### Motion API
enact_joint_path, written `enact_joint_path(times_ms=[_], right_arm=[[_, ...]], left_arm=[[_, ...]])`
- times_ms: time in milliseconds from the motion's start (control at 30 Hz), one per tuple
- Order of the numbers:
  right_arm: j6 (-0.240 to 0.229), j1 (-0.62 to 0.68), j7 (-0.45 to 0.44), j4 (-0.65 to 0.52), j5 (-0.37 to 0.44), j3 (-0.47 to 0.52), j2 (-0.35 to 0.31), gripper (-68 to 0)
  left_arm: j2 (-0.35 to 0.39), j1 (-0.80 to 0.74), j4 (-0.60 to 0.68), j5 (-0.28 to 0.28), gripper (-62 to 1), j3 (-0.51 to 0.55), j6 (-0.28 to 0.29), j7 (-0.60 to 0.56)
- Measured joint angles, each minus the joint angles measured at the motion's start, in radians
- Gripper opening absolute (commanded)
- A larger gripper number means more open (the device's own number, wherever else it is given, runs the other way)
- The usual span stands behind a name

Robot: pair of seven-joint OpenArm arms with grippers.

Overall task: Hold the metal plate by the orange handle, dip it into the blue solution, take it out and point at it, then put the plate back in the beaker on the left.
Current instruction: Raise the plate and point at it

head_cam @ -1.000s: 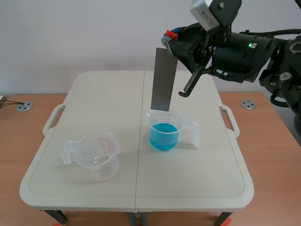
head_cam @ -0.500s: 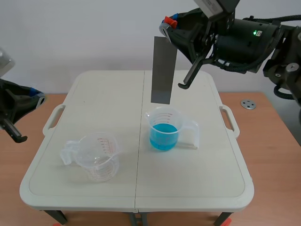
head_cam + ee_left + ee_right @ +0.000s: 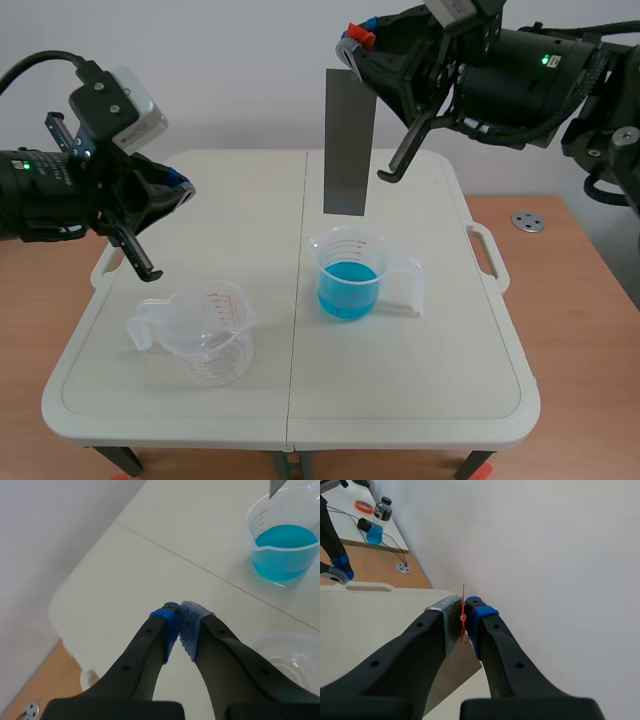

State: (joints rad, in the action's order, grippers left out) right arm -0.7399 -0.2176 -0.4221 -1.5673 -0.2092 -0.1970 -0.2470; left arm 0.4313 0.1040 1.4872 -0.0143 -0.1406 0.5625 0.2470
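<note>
The metal plate [image 3: 350,140] has risen a little, so its lower edge now hangs clear above the beaker of blue solution [image 3: 349,278]. The left arm has swung in over the left side of the table [image 3: 420,400]. The plate hangs upright, clamped at its orange handle [image 3: 463,611] by the right gripper [image 3: 357,45], high over the far middle of the table. The left gripper [image 3: 179,617], its fingers closed together on nothing, is aimed toward the plate but is well apart from it. The dip and lift look finished, and the pointing seems to be under way. What remains is returning the plate to the empty beaker [image 3: 205,335] at the front left.
</note>
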Motion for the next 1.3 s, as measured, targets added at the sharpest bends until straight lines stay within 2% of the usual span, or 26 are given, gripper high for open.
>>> enact_joint_path(times_ms=[300, 467, 633, 933, 1300], right_arm=[[0.000, 0.000, 0.000, 0.000, 0.000, 0.000, 0.000, -66.2], [0.000, 0.000, 0.000, 0.000, 0.000, 0.000, 0.000, -66.2], [0.000, 0.000, 0.000, 0.000, 0.000, 0.000, 0.000, -66.2], [0.000, 0.000, 0.000, 0.000, 0.000, 0.000, 0.000, -66.2], [0.000, 0.000, 0.000, 0.000, 0.000, 0.000, 0.000, -66.2]], left_arm=[[-0.087, 0.083, -0.108, 0.101, -59.6, -0.090, 0.000, 0.000], [-0.116, 0.124, -0.158, 0.105, -59.6, -0.117, 0.000, -0.001], [-0.132, 0.145, -0.166, 0.152, -59.6, -0.153, 0.000, -0.003], [-0.135, 0.156, -0.166, 0.172, -59.6, -0.231, 0.008, -0.004], [-0.135, 0.176, -0.166, 0.172, -59.6, -0.234, 0.008, -0.012]])
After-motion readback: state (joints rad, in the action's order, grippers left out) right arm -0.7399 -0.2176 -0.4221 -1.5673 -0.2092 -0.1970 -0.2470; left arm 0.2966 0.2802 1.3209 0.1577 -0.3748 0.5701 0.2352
